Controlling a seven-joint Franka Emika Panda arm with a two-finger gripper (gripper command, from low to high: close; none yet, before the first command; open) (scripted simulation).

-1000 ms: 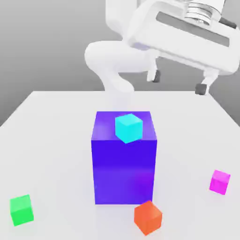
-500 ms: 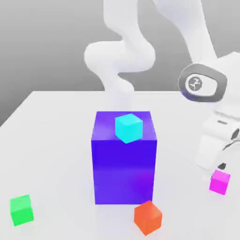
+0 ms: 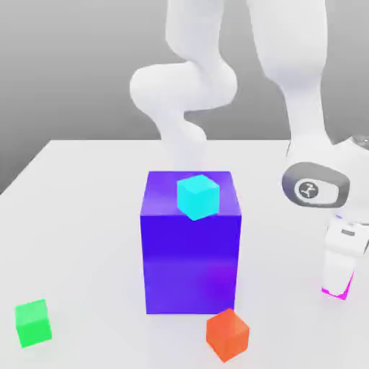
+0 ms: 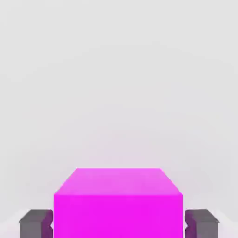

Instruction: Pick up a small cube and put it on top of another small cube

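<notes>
Pink cube: on the table, at the exterior view's right. Gripper: lowered over it, fingers spread either side, small gaps showing, not yet pinching. Remaining: grasp, lift, stack on another small cube.

- In the exterior view the small magenta-pink cube is almost wholly hidden behind the white hand of the arm; only a thin pink strip shows at its base.
- The claw has each finger cut off by the hand view's lower edge, and so is the cube's near face.
- There is a slight gap between each finger and the cube, but contact cannot be told for certain.
- The arm's upper links run out past the exterior view's top edge.
</notes>
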